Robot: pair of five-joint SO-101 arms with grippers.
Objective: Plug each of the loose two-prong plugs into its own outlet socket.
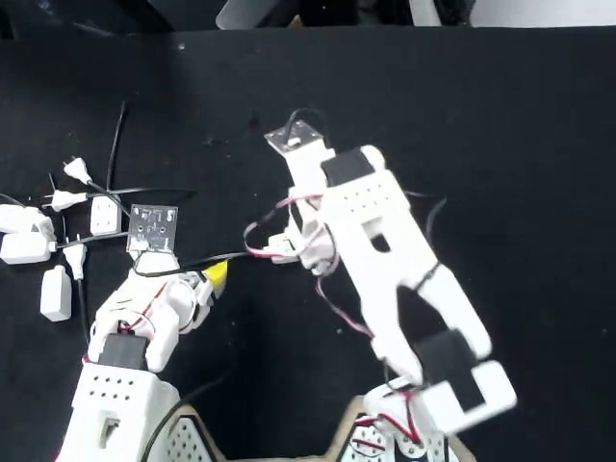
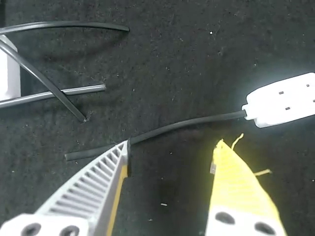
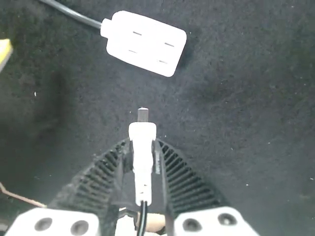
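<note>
Plug (image 3: 141, 157) first: the right tool (image 3: 142, 143) is clenched on its white body, one black finger against each flank, and the plug's lead runs back between them toward the wrist. Its long axis lies along the tool, and the metal prong end leads, aimed at the white outlet block (image 3: 145, 43), which I take as my landmark. A strip of bare black worktop (image 1: 481, 144) separates the prong tip from the block, so the two are near but apart. The block lies flat with its slotted face up and four slots showing. Its long axis runs across the plug's line, somewhat tilted, and its black cord (image 2: 187, 123) leaves from one short end. On that cord side of the block I have the left tool (image 2: 170, 150) released, with the grey finger (image 2: 106, 182) and yellow finger (image 2: 236, 182) spread wide. The cord passes right at the grey fingertip, though I cannot tell whether they touch. The yellow finger is the nearer one to the block and stops short of it. Well apart from the block, beyond the left tool, lie other loose white plugs (image 1: 77, 171) and white socket pieces (image 1: 106, 216), with black leads crossing among them.
</note>
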